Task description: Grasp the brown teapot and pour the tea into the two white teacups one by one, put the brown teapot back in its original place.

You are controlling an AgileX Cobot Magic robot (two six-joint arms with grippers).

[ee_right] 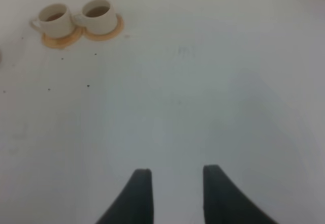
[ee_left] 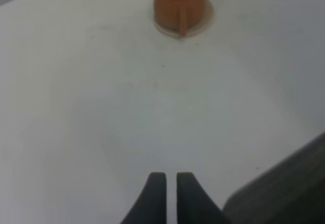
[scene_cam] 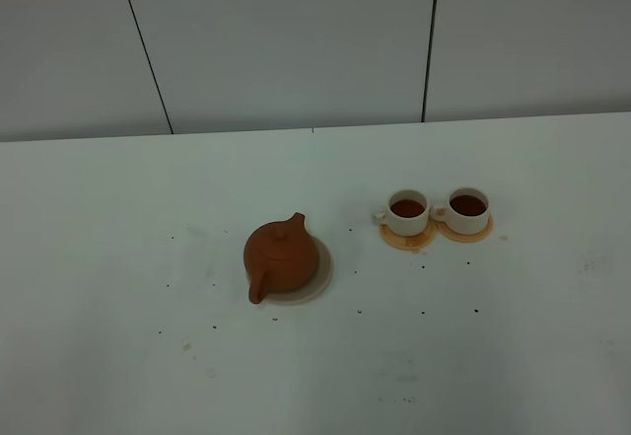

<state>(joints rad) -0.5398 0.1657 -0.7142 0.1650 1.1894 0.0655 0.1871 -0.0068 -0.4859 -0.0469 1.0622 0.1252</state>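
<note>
Brown teapot [scene_cam: 282, 258] sits on its disc [scene_cam: 321, 279], handle toward nearly closed left gripper [ee_left: 171, 181]; right gripper [ee_right: 176, 183] wide, empty.

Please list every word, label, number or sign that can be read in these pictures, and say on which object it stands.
There are none. The brown teapot, the two white teacups, the orange coasters, the beige disc and the table show no writing in any view.

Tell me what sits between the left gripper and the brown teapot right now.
Nothing. In the left wrist view, only bare white table lies between the left gripper and the brown teapot, which sits on its beige disc.
</note>
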